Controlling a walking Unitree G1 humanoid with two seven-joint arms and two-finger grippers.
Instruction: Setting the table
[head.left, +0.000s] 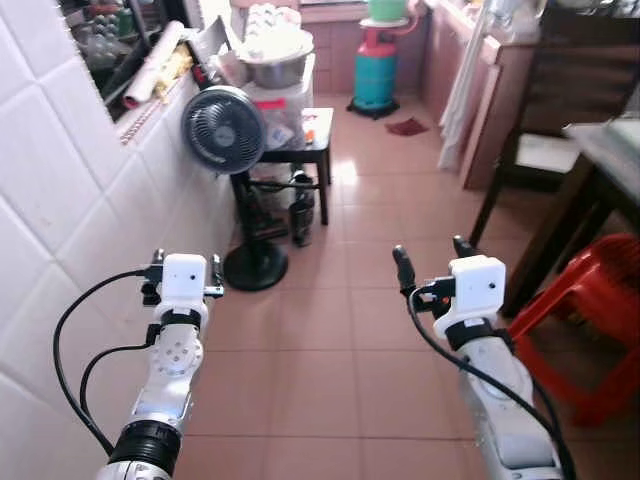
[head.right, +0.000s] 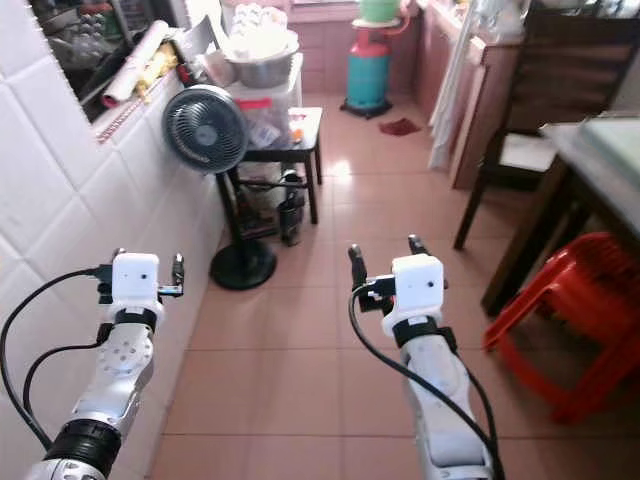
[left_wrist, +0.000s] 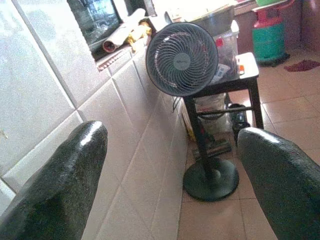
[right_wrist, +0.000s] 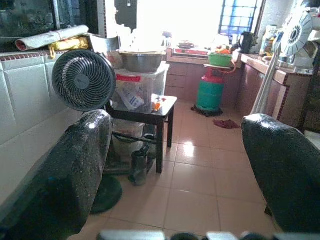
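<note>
With both the left tool (head.left: 183, 270) and the right tool (head.left: 433, 258) spread and carrying nothing, the step looks like an approach: turn toward the table (head.left: 610, 150), across the tiled aisle from the fan (head.left: 223, 130), skirting the red stool (head.left: 590, 320).

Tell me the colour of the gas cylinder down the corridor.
Teal body, red top; the gas cylinder shows best in the right wrist view.

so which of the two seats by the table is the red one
The plastic stool, low and nearer the right gripper. The other seat is a dark wooden chair with a pale cushion, farther back.
</note>
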